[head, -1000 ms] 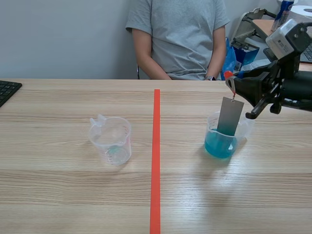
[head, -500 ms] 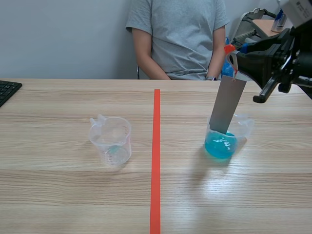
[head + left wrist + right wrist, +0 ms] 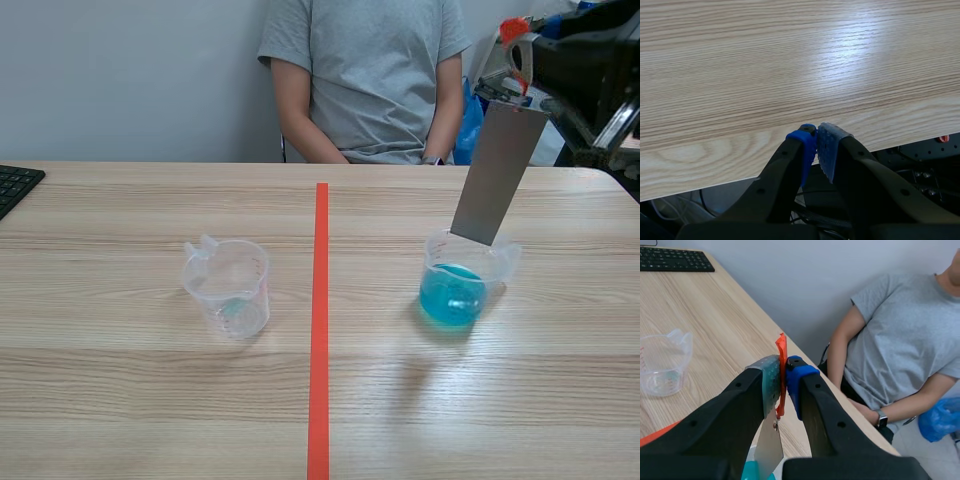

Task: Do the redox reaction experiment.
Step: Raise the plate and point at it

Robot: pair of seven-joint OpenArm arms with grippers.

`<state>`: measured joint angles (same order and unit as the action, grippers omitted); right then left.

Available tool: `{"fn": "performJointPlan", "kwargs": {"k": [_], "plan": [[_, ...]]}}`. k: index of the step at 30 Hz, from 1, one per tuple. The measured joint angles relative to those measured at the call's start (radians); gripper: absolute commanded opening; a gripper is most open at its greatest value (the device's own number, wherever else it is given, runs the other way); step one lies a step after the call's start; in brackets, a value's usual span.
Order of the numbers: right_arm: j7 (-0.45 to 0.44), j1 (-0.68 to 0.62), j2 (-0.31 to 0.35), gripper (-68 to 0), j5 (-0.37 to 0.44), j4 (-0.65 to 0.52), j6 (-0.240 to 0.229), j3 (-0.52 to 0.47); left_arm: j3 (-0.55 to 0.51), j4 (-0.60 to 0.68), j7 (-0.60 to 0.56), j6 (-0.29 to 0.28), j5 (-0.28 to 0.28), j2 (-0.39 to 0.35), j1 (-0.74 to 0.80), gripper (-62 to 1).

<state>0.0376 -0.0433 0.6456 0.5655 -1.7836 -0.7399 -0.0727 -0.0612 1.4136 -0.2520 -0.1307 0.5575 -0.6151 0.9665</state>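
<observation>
A grey metal plate (image 3: pixel 497 172) hangs tilted from an orange-red tab (image 3: pixel 514 28), its lower edge just above the rim of a clear beaker of blue liquid (image 3: pixel 455 280) on the table's right side. My right gripper (image 3: pixel 520 50) is raised at the upper right, shut on the tab (image 3: pixel 781 372); the plate (image 3: pixel 769 449) dangles under the fingers. An almost empty clear beaker (image 3: pixel 229 287) stands left of the red tape line, and shows far ahead as the beaker (image 3: pixel 662 362) in the right wrist view. My left gripper (image 3: pixel 817 145) is shut on nothing over the table's near edge.
A person in a grey shirt (image 3: pixel 365 75) sits across the table, arms down. A black keyboard (image 3: pixel 15 185) lies at the far left edge. Blue bags and clutter (image 3: pixel 480 115) stand behind the table at the right.
My right gripper has risen and drawn the metal plate up out of the blue liquid; its lower edge now hangs at the beaker's rim. The left arm has not moved.
</observation>
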Motion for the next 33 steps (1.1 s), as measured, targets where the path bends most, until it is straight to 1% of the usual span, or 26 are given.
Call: {"fn": "performJointPlan", "kwargs": {"k": [6, 12, 15, 27, 28, 30, 33], "plan": [[0.079, -0.002, 0.0, -66.0, 0.09, -0.052, 0.0, -0.064, 0.0, 0.0, 0.0, 0.0, 0.0, 0.0, 0.0, -55.8], [0.128, -0.002, 0.0, -66.0, 0.136, -0.083, 0.0, -0.083, 0.0, 0.0, 0.0, 0.0, 0.0, 0.0, 0.0, -55.8], [0.129, -0.002, 0.0, -66.0, 0.154, -0.085, 0.0, -0.083, 0.0, 0.0, 0.0, 0.0, 0.0, 0.0, 0.0, -55.8], [0.138, -0.002, 0.0, -66.0, 0.161, -0.085, 0.0, -0.083, 0.0, 0.0, -0.012, -0.001, 0.0, -0.003, 0.0, -55.8], [0.14, -0.002, 0.0, -66.0, 0.161, -0.085, 0.0, -0.083, 0.0, 0.0, -0.015, -0.012, 0.0, -0.011, 0.0, -55.8], [0.142, -0.002, 0.0, -66.0, 0.161, -0.085, 0.0, -0.083, 0.0, 0.001, -0.035, -0.06, 0.0, -0.043, 0.0, -55.8], [0.144, -0.002, 0.0, -66.0, 0.161, -0.085, 0.0, -0.083, 0.0, 0.017, -0.051, -0.116, 0.0, -0.13, -0.001, -55.8]]}}
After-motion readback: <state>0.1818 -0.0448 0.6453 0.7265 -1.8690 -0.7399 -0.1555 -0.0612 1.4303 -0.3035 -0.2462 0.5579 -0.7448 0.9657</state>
